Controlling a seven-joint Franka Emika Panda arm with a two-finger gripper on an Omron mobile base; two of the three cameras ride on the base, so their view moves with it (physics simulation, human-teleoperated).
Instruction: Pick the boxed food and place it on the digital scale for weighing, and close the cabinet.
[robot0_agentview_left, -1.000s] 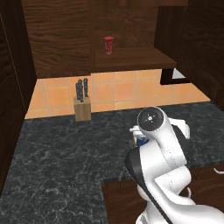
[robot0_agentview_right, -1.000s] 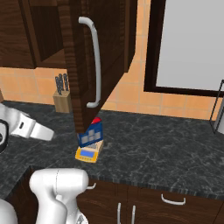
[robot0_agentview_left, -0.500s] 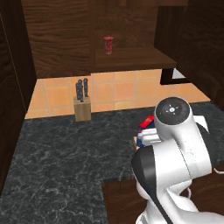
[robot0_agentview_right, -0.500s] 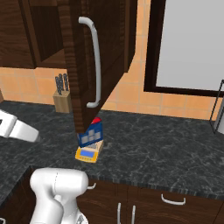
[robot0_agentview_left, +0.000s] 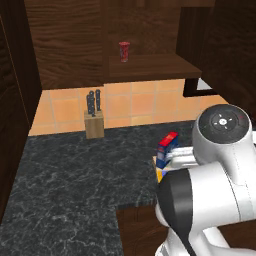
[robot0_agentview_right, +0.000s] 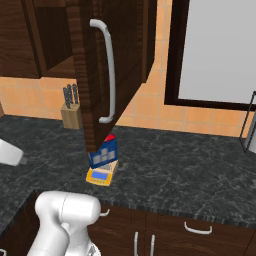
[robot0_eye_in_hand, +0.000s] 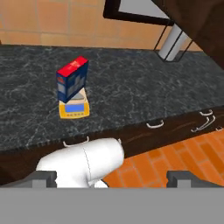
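Observation:
The boxed food (robot0_eye_in_hand: 72, 79), a red-topped carton with a blue side, stands upright on the yellow digital scale (robot0_eye_in_hand: 74, 109) on the dark counter. The base views show the same carton (robot0_agentview_left: 167, 148) (robot0_agentview_right: 104, 152) on the scale (robot0_agentview_right: 100, 175). My gripper (robot0_eye_in_hand: 113, 178) is open and empty, held back and well away from the carton, looking at it from off the counter's front edge. The cabinet door (robot0_agentview_right: 95, 75) with its silver handle (robot0_agentview_right: 107, 70) stands open over the carton. The cabinet shelf (robot0_agentview_left: 150, 65) is exposed.
A small red cup (robot0_agentview_left: 124, 51) sits on the shelf. A knife block (robot0_agentview_left: 94, 125) stands against the tiled wall at the back left. A black wire rack (robot0_agentview_right: 248, 125) stands at the counter's right end. My white arm (robot0_agentview_left: 220, 165) hides part of the scale.
The arm has swung: its elbow moved right and closer in the left base view, and the hand slid to the left edge of the right base view. Carton, scale and door have not moved.

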